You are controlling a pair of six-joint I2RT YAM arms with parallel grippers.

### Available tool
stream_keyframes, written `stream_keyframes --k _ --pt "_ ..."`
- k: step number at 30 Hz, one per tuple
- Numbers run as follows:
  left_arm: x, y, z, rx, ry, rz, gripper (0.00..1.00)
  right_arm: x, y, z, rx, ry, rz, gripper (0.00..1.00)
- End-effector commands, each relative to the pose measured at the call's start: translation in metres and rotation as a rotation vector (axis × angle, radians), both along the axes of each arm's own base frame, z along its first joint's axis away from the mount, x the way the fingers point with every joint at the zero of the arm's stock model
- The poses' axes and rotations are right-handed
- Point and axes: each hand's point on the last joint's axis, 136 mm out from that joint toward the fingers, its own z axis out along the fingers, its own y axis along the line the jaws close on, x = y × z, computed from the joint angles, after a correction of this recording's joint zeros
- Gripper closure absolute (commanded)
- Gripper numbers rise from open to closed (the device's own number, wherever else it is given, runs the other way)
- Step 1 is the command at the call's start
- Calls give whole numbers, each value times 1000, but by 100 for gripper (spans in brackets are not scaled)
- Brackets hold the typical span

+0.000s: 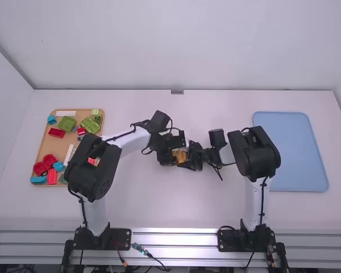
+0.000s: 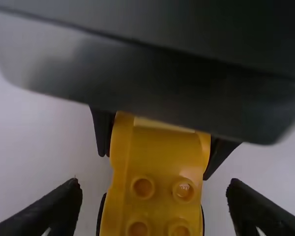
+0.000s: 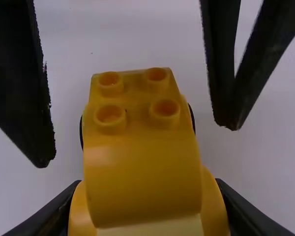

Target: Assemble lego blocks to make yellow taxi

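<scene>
We're clamping the yellow block (image 3: 142,172) mid-table in the right gripper (image 1: 192,158). We're holding the left gripper (image 1: 175,151) spread astride its studded end, not touching. In the left wrist view, a dark bulk (image 2: 152,78) is hiding one end; the view's edge is cropping the other.

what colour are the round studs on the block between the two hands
The studs are yellow, a slightly orange shade; the right wrist view shows it best.
</scene>
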Motion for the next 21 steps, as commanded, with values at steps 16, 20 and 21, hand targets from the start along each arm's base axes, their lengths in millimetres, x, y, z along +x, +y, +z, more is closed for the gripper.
stream_keyframes --k 16,20,21 --pt "-6 54 79 -300 -43 -109 1 -2 -2 -15 -52 62 -43 28" --pt "-7 71 80 -324 -32 -95 1 -4 3 -13 -46 47 -28 4" --pt "-7 75 78 -321 -34 -93 2 -5 6 -13 -44 43 -19 1"
